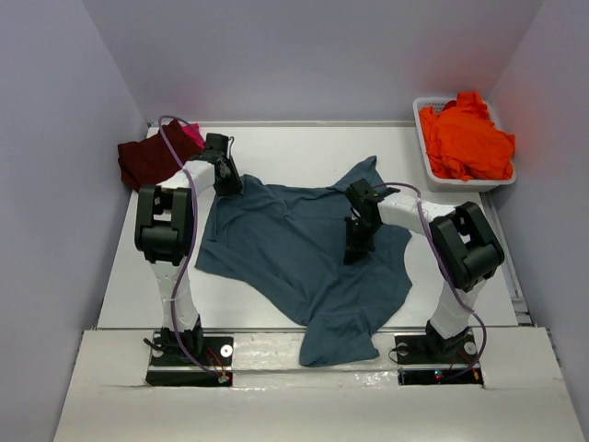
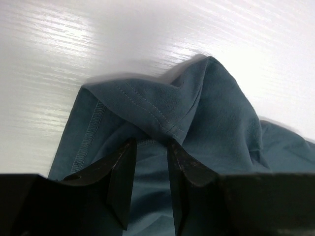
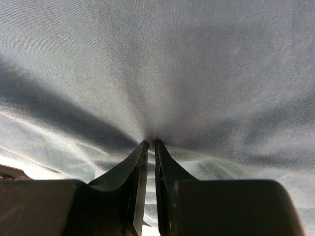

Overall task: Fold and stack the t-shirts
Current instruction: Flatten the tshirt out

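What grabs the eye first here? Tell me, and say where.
A slate-blue t-shirt sprawls rumpled across mid-table, with the left fingers closing on its far-left corner and the right fingers pinching it near its middle. An orange t-shirt heaps in the white tub at the far right.

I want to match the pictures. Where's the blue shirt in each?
Top: blue shirt spread across the middle of the table.
Left wrist: its stitched corner, centre, at the left gripper.
Right wrist: fills nearly everything.
Shared landmark: the white table, in all three, just slivers in right wrist.
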Robot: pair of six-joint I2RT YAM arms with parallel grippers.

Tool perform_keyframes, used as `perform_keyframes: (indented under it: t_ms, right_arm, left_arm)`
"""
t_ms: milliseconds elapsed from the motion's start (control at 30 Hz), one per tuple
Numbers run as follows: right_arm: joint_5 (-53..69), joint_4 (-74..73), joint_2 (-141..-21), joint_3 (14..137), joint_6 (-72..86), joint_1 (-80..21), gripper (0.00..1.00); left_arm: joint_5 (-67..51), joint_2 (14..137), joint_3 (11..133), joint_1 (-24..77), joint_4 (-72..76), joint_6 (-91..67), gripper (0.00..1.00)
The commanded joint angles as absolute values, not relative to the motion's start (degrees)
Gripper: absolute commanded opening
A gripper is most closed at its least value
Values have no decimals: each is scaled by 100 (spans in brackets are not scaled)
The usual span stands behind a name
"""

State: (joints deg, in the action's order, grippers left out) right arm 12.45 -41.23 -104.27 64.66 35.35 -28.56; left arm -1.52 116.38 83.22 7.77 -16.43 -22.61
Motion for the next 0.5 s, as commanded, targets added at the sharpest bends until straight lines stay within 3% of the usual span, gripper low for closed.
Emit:
perform_keyframes:
  t_ms: [0, 467]
  right_arm:
    - [1151, -4034, -10556, 6302, 3489, -2883, 17]
    - [1151, -4034, -10582, 6319, 3489, -2883, 17]
  left_arm:
    - [-220, 11373, 8376, 756, -1459, -2197, 42]
    - [-422, 11619, 8596, 756, -1336, -2180, 41]
